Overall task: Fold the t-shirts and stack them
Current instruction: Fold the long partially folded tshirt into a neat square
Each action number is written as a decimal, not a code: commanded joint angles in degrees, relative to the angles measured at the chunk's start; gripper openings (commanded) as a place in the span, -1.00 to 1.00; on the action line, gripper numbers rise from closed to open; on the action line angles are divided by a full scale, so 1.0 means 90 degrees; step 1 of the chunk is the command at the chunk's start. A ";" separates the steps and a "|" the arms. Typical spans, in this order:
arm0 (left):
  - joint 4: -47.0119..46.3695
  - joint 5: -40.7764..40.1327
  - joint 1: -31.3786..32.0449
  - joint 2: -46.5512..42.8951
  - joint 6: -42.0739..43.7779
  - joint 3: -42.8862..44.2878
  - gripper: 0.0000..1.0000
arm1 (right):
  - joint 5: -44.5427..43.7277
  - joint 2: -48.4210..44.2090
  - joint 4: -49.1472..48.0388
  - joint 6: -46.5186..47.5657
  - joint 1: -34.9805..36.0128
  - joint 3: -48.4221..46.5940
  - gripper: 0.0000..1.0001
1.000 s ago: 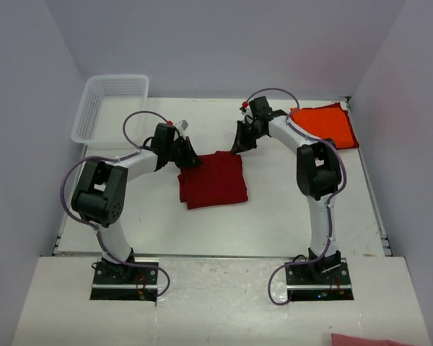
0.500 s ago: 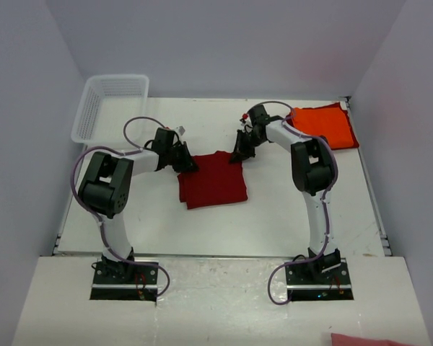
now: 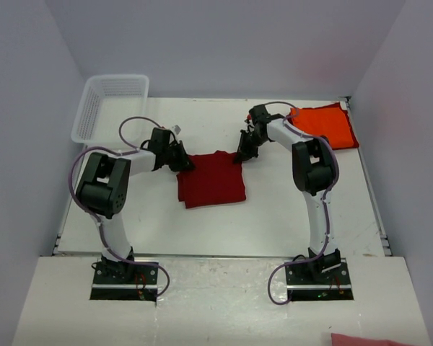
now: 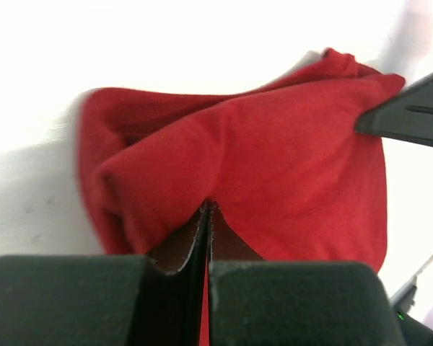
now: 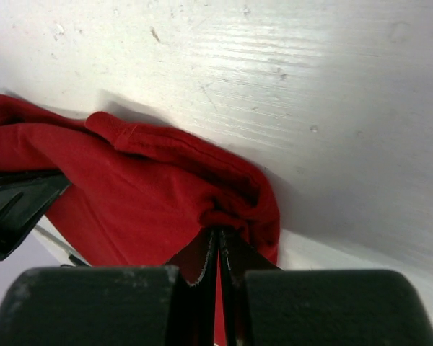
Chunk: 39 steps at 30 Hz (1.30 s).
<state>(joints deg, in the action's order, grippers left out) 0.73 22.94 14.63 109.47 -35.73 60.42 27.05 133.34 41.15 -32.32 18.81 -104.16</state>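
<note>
- A white table (image 3: 274, 216) seen from above, with two robot arms bolted at its near edge.
- The dark crimson t-shirt (image 3: 213, 180) lies in the middle of the table, already a rough square of several layers.
- The left gripper (image 3: 185, 164) is clamped tight on the shirt's far left corner. The right gripper (image 3: 240, 155) is clamped tight on the far right corner (each wrist view shows red cloth bunched between closed fingers).
- The step in hand looks like a small adjustment of the crimson shirt, with both far corners pinched.
- The next move probably calls for the right gripper to open and let go of the cloth.
- The orange t-shirt (image 3: 325, 124) lies flat at the far right of the table, untouched, well apart from the crimson one.
- Count: at least three t-shirts (a dark red one lies under the orange), two grippers, one white mesh basket (image 3: 86, 119) at the far left.
- A reddish sliver (image 3: 368, 339) at the near right is cut off, so I cannot tell what it is.
</note>
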 commanded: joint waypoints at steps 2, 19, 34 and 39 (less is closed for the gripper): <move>0.0270 -0.0742 -0.0151 -0.0658 0.0385 -0.0102 -1.00 | -0.1353 -0.0401 0.0682 0.0240 -0.0127 -0.0301 -1.00; 0.0720 -0.0840 0.0326 -0.2047 0.0414 -0.0620 -1.00 | -0.0770 -0.3067 -0.0293 0.0622 0.0029 0.1825 0.32; 0.0710 -0.1181 0.0708 -0.1324 0.0561 -0.0561 -1.00 | 0.0159 -0.2599 -0.1623 0.0563 -0.0029 0.3429 0.57; 0.0739 -0.1279 0.0708 -0.1031 0.0532 -0.0561 -1.00 | -0.0075 -0.2462 -0.1515 0.0612 -0.0029 0.3429 0.58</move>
<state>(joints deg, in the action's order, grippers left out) 7.42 13.17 20.93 98.80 -32.23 54.96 26.63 110.80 28.99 -27.18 18.72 -73.58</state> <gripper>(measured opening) 0.002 0.788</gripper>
